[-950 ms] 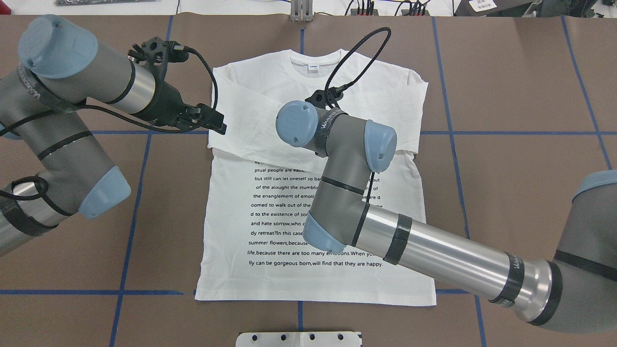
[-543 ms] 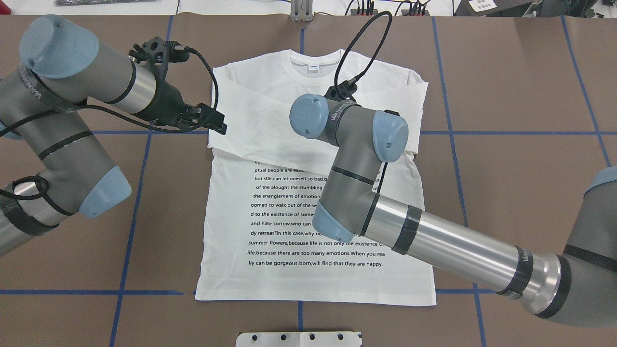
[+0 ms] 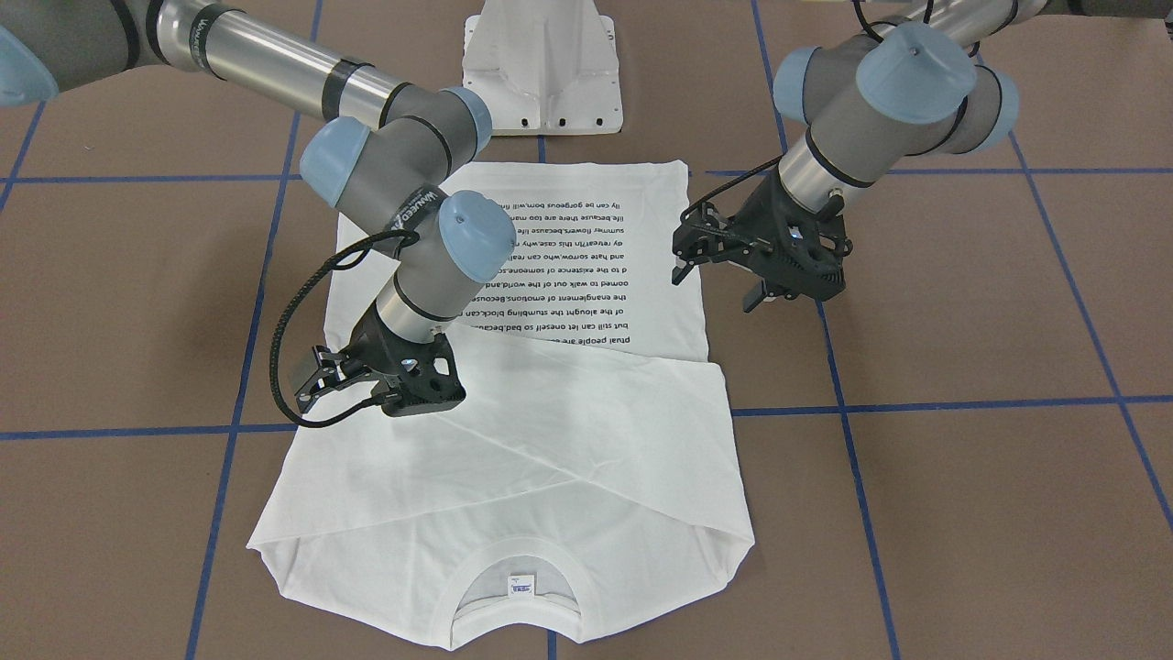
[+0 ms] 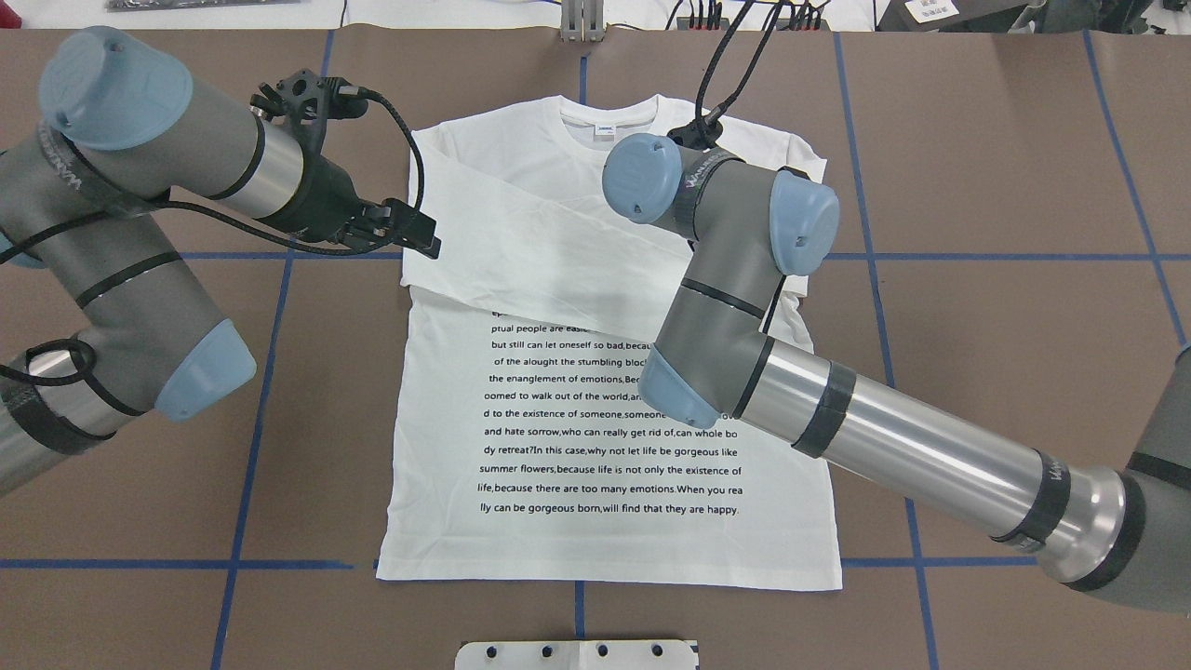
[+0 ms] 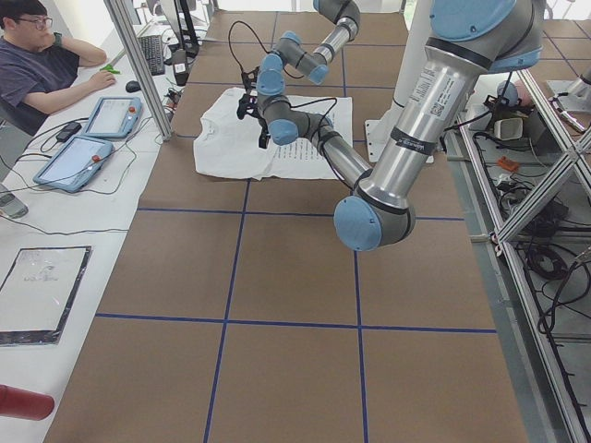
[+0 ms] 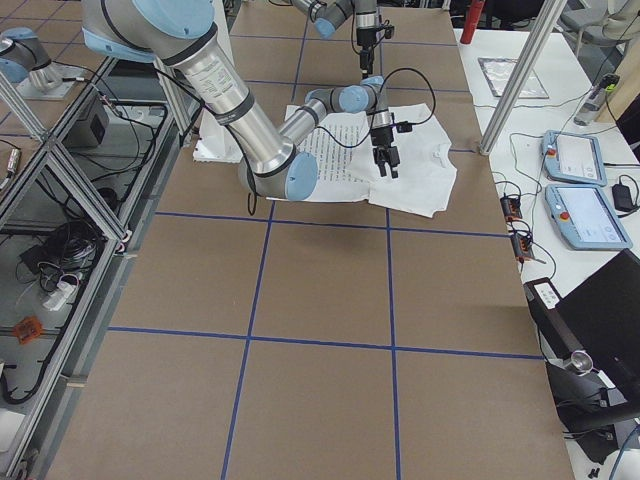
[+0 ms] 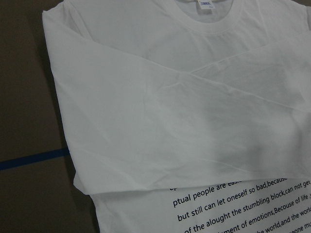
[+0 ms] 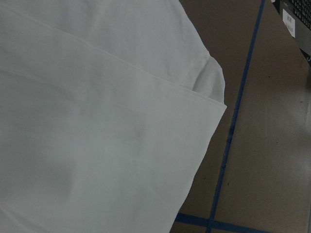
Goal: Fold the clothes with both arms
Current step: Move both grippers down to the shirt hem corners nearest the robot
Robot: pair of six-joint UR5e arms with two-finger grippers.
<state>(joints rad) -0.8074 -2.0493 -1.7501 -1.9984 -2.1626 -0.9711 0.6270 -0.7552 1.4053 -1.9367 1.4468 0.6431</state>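
Observation:
The white long-sleeved T-shirt (image 4: 558, 447) lies flat on the brown table, print side up. Both sleeves are folded across the chest (image 3: 550, 440), and the neck with its label (image 4: 605, 128) points away from the robot. My left gripper (image 4: 423, 240) hovers at the shirt's left edge beside the folded sleeve, its jaws apart and empty (image 3: 701, 261). My right gripper (image 3: 312, 376) hangs low over the shirt's right shoulder area, hidden under its own wrist (image 4: 707, 200) in the overhead view. Its jaws look apart and hold nothing. Both wrist views show cloth and the taped table beside it.
The white pedestal base (image 3: 541, 64) stands at the near table edge by the shirt's hem. Blue tape lines (image 4: 977, 256) cross the brown table. A person (image 5: 46, 65) sits at a side desk with two pendants (image 5: 78, 161). Metal frame posts (image 6: 510, 80) stand beside the table.
My right arm has swung right and toward the far shoulder of the shirt, uncovering more of the printed text. The left arm and the shirt have stayed put.

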